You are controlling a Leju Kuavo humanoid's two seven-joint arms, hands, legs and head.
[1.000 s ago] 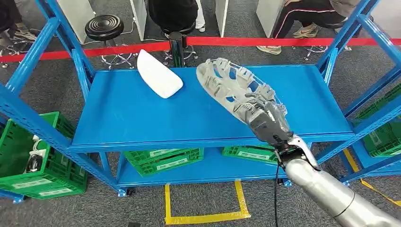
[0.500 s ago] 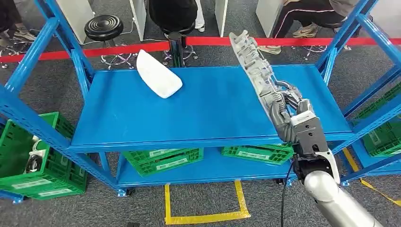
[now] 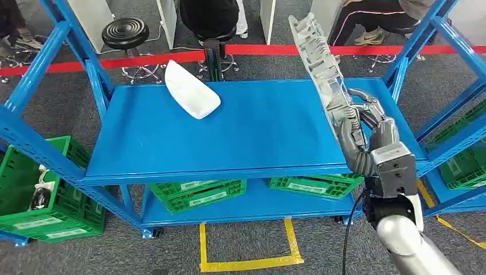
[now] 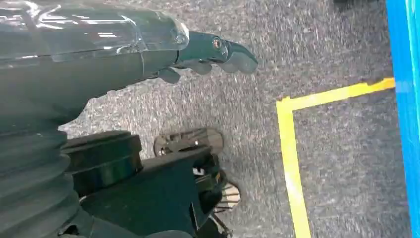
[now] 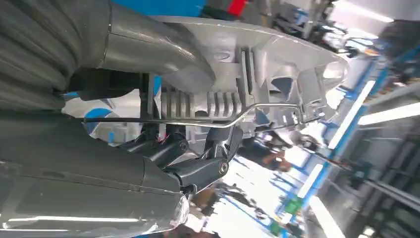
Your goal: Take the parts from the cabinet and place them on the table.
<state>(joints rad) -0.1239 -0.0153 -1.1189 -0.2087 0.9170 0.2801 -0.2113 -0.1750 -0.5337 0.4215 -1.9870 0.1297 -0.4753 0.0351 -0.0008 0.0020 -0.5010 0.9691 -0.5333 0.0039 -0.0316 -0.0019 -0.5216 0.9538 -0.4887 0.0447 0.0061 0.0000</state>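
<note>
Since a second ago the right hand [image 3: 367,134] has swung the grey ribbed part [image 3: 324,71] from lying low over the blue shelf [image 3: 240,134] to standing nearly on end above the shelf's right side. Its fingers are wrapped round the lower end of this long, openwork plastic moulding. One smooth white shell part [image 3: 192,90] lies on the shelf's far left. The left hand [image 4: 208,52] hangs over grey carpet, fingers loosely extended, holding nothing.

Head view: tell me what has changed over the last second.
The right hand, gripping the grey ribbed part throughout, has swung it from lying low across the blue shelf to standing nearly on end, up and toward the robot's right. The white part on the shelf has stayed put.
</note>
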